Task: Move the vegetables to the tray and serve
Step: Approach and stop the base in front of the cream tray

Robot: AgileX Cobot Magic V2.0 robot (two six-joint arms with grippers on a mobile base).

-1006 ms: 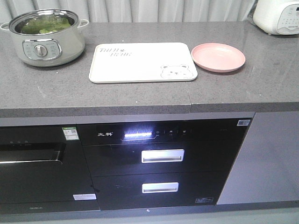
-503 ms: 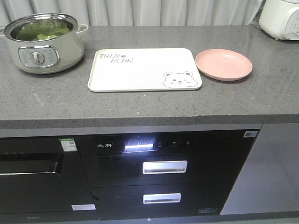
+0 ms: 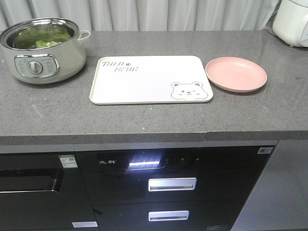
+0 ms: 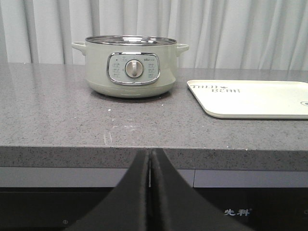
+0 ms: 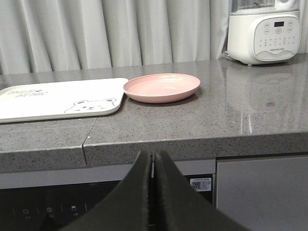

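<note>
Green vegetables, one pot, one tray, left claw and right claw closed, empty

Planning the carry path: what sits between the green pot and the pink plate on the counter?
Only the tray lies between the pot and the pink plate, with a bare counter gap on the pot side alone. The front-facing view shows it.

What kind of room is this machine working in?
Most likely a kitchen, though it might be a showroom one. A grey stone countertop carries an electric pot with green leaves inside. Beneath it sits a black built-in appliance with lit controls and two drawer handles.
</note>
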